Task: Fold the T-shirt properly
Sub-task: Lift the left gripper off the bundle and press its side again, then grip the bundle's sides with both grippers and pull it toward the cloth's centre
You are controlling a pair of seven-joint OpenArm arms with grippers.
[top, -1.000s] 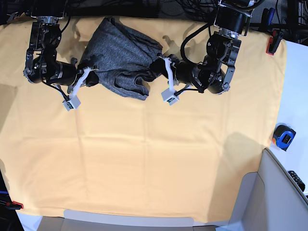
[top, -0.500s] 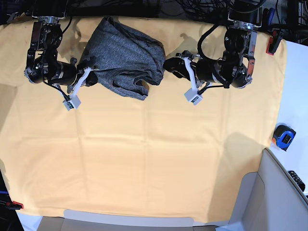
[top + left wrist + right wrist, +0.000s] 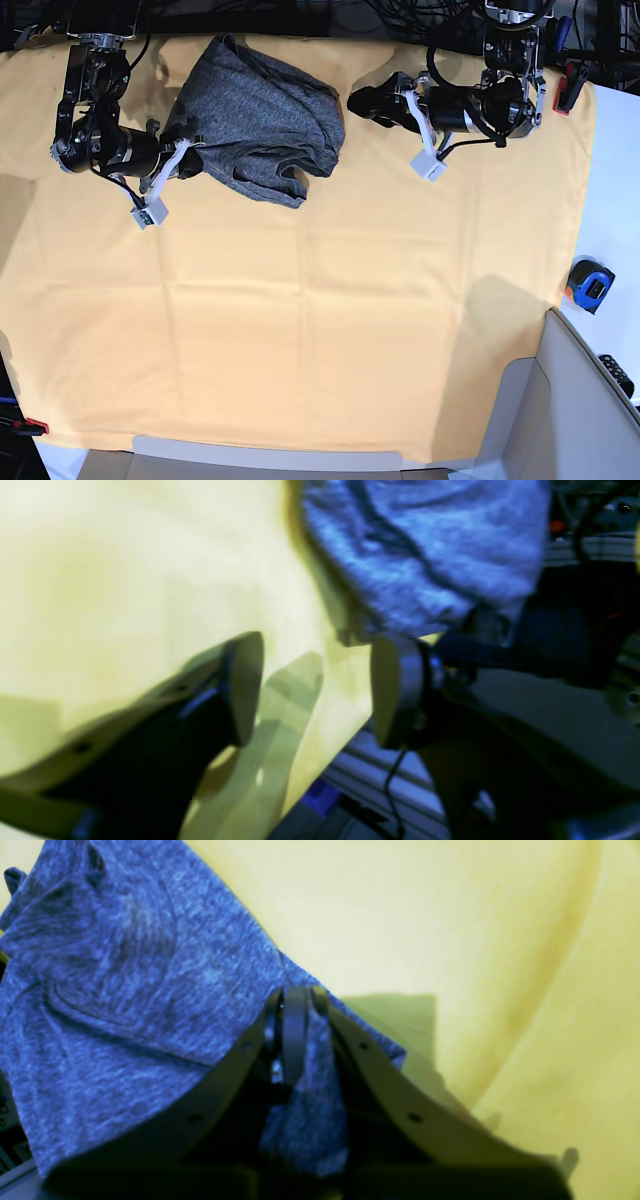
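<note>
The T-shirt [image 3: 258, 118] lies bunched at 12 o'clock on the yellow-orange cloth [image 3: 300, 330], its long axis running from 11 toward 5 o'clock. The right gripper [image 3: 295, 1005] is pressed together, pinching the shirt's edge. The left gripper [image 3: 315, 690] stands spread and empty, just beside the shirt, which lies at 9 o'clock from it in the base view. The right arm is therefore the 1 in contact.

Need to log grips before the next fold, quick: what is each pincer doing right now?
Left pincer: open, empty, clear of the T-shirt.
Right pincer: closed on an edge of the T-shirt.
</note>
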